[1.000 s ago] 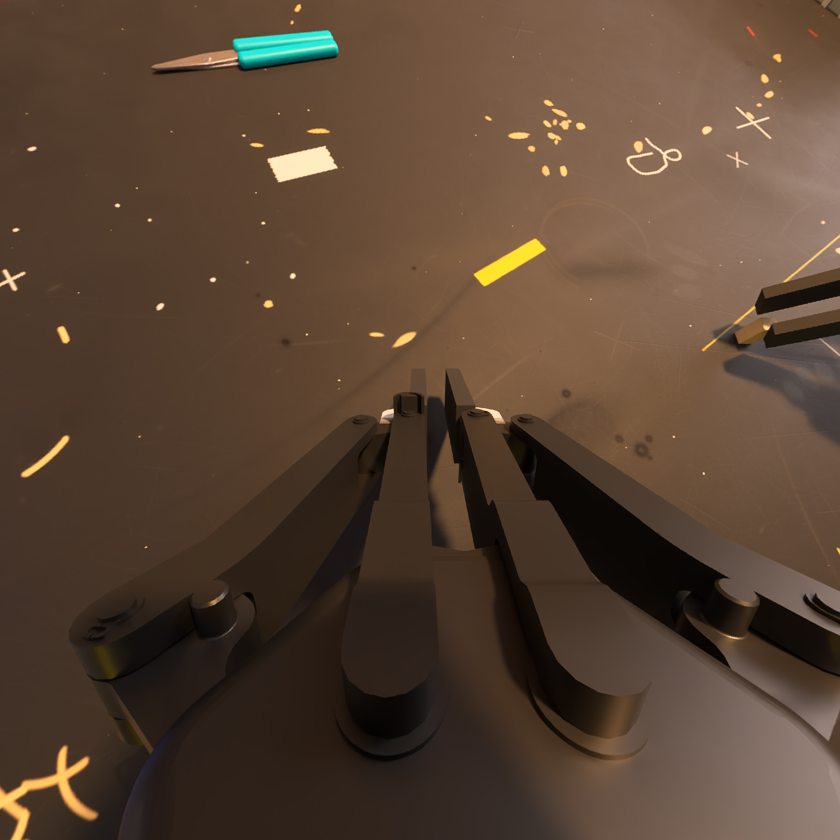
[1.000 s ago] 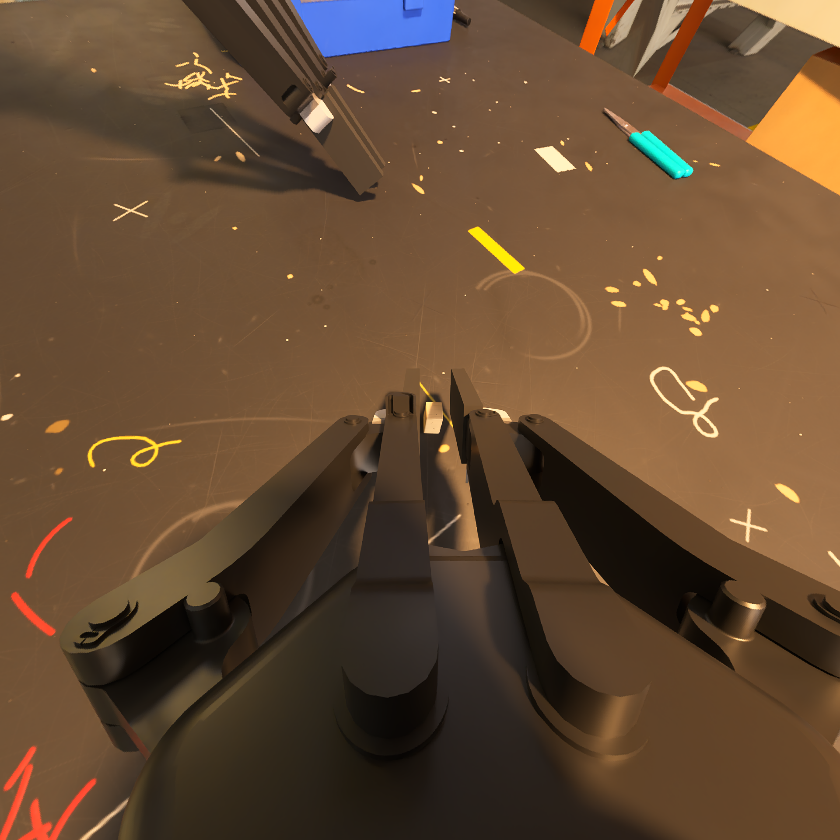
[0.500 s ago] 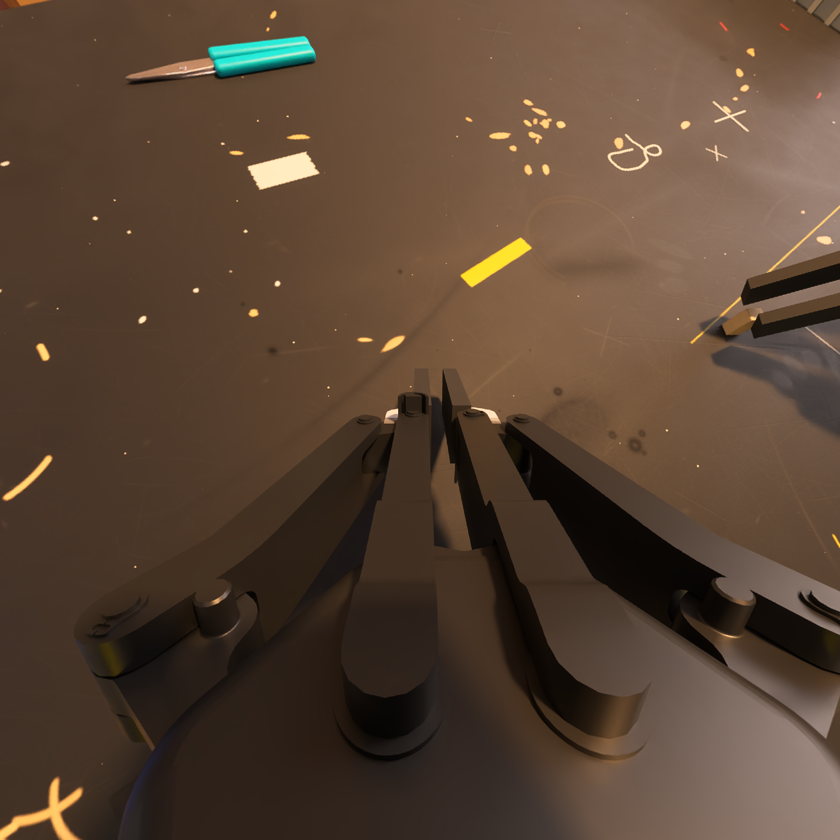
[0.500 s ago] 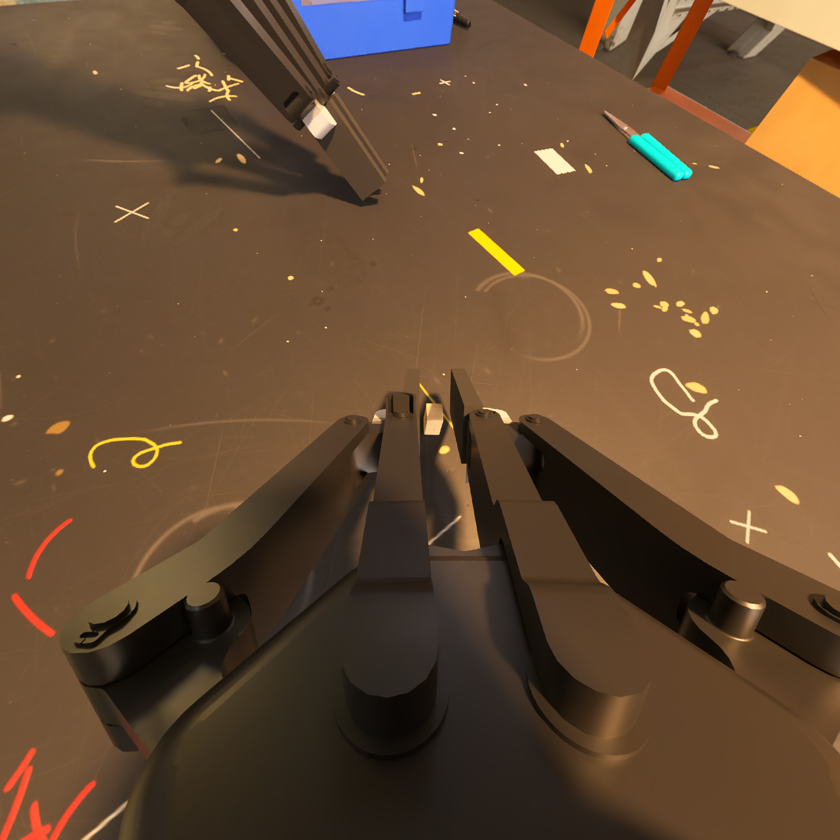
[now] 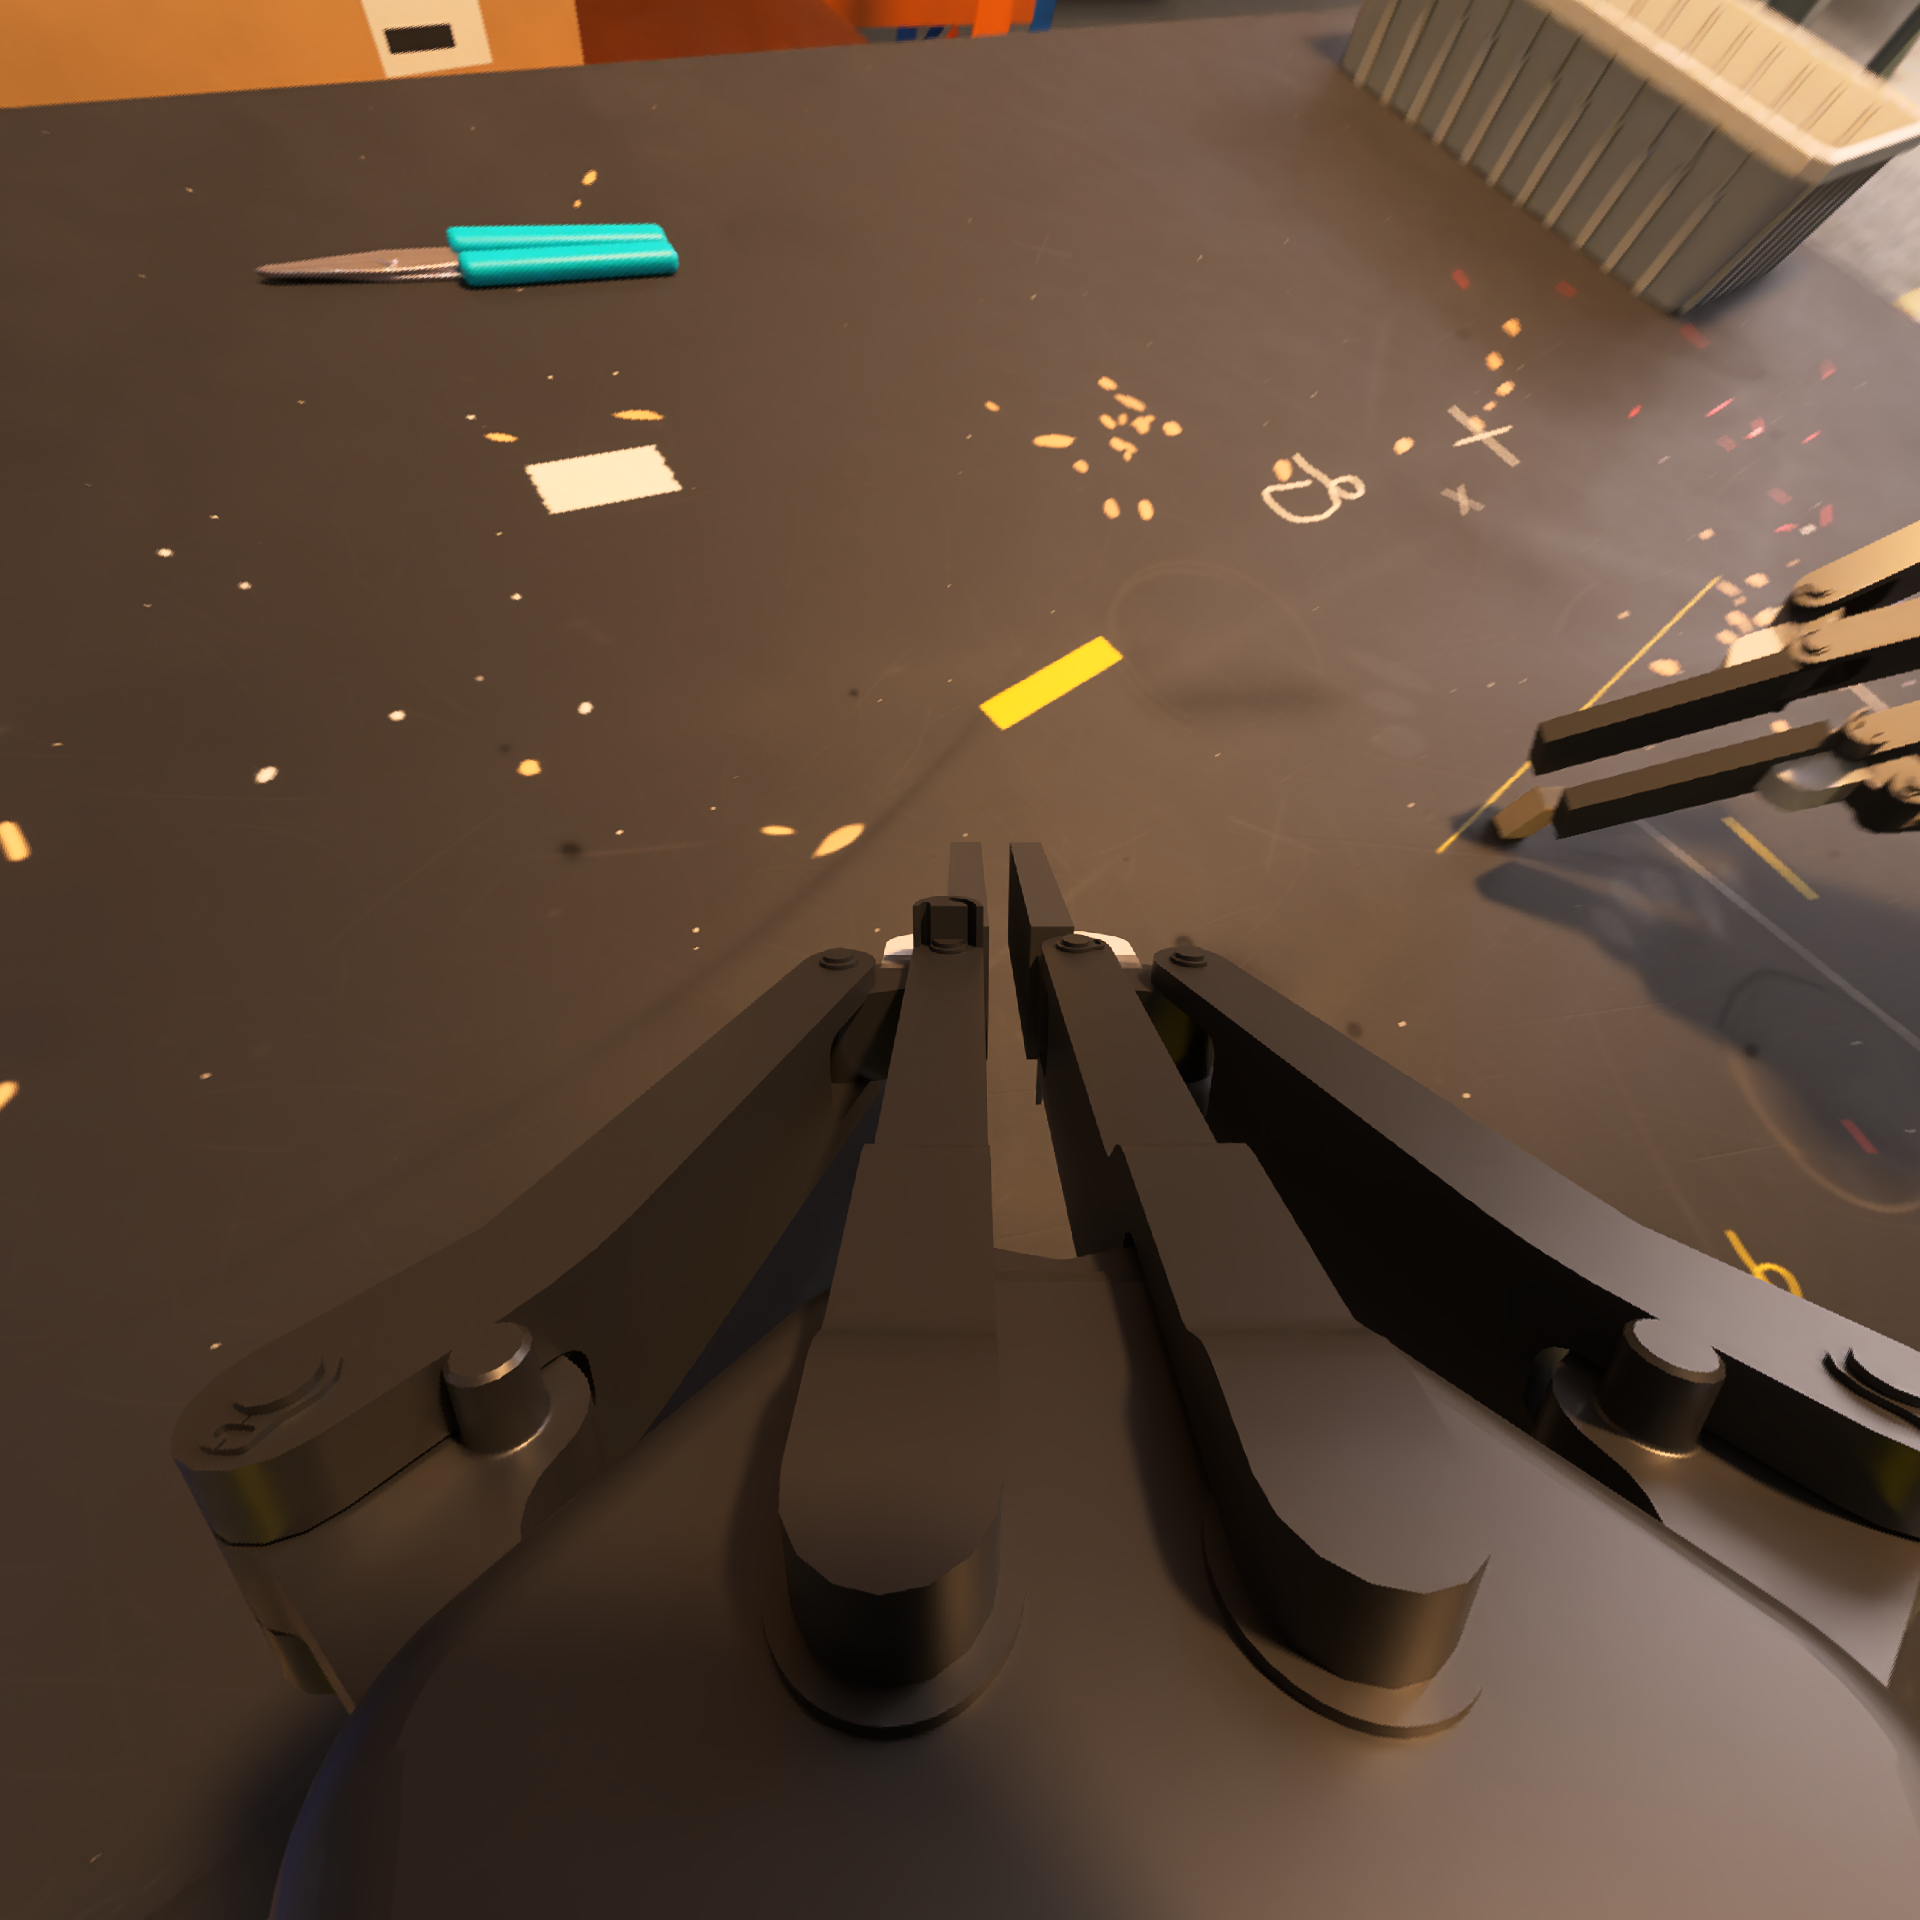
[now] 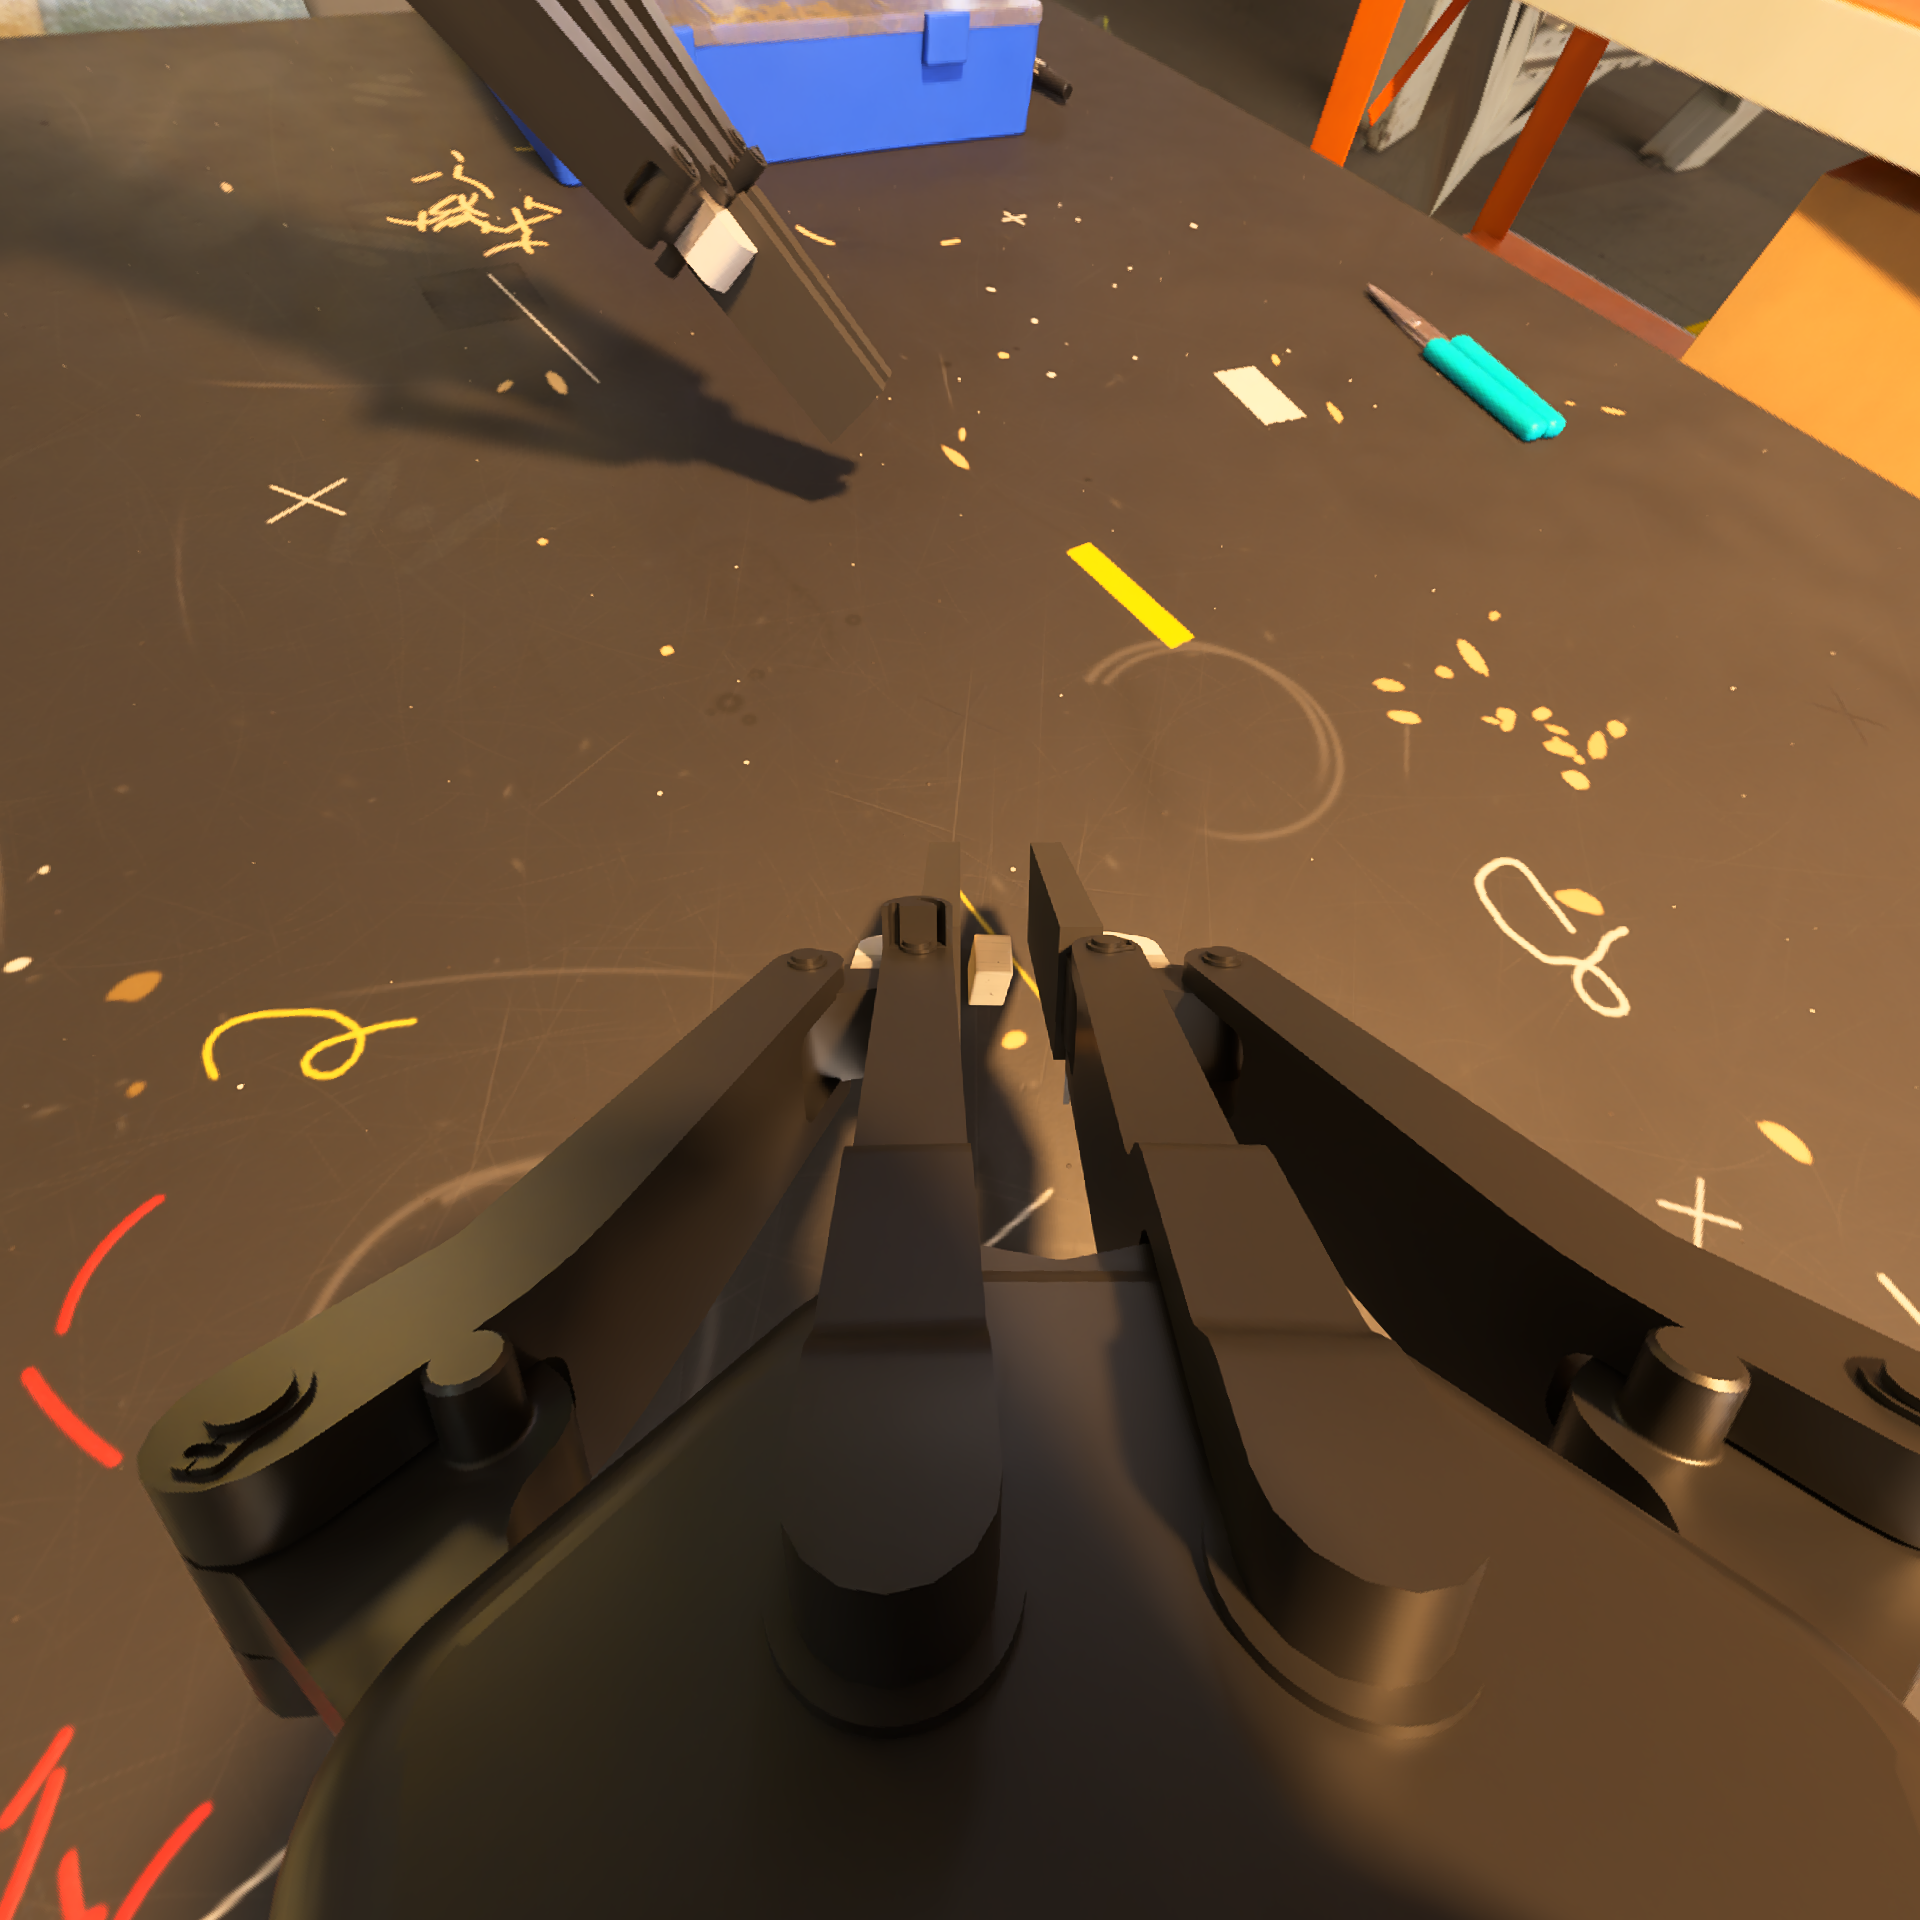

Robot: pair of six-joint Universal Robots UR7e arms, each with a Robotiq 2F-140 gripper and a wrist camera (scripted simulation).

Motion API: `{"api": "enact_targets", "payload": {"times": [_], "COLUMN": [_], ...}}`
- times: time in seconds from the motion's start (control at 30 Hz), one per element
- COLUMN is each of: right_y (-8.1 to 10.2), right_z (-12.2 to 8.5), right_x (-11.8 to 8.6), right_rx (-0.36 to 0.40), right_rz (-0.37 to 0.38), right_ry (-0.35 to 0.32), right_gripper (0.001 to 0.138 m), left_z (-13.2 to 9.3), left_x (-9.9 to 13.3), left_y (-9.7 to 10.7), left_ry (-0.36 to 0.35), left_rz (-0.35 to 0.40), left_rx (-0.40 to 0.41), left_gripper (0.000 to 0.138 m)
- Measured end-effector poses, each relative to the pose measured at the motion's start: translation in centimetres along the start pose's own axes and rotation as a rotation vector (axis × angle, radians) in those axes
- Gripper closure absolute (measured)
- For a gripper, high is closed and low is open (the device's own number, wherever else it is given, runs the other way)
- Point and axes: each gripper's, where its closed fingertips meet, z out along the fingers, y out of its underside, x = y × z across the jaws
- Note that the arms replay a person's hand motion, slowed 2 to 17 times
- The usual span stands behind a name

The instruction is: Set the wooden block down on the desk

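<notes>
In our right wrist view, the right end effector (image 6: pixel 992 873) hangs over the tabletop (image 6: pixel 623 748) with fingers slightly apart; the wooden block (image 6: pixel 989 968) sits between them against the 9 o'clock finger, a gap on its other side. The left end effector (image 5: pixel 995 873) is closed to a slit, empty. A yellow strip (image 6: pixel 1129 594) lies at 12 o'clock, a teal-handled tool (image 6: pixel 1486 384) at 1 o'clock

This is a workshop. The dark worktop (image 6: pixel 520 727) is scratched, paint-flecked and chalk-marked, with a blue toolbox (image 6: pixel 862 83) at its 12 o'clock edge and a teal-handled tool (image 6: pixel 1475 379) at 2 o'clock. Orange steel legs (image 6: pixel 1538 114) stand beyond, and a ribbed grey bin (image 5: pixel 1621 135) sits on a corner.
</notes>
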Motion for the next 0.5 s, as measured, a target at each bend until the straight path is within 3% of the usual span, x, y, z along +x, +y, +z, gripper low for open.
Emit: {"api": "enact_targets", "payload": {"times": [0.17,0.5], "right_y": [-0.8,-3.7], "right_z": [-0.2,-1.4], "right_x": [-0.3,-2.6], "right_rx": [0.037,0.191], "right_rz": [-0.017,-0.124], "right_ry": [-0.002,-0.056], "right_gripper": [0.121,0.119], "left_z": [-0.4,-1.5], "left_x": [1.9,7.4], "left_y": [-0.9,-2.2], "left_ry": [0.122,0.466], "left_rz": [-0.064,-0.229], "left_rx": [0.05,0.102], "left_gripper": [0.131,0.131]}}
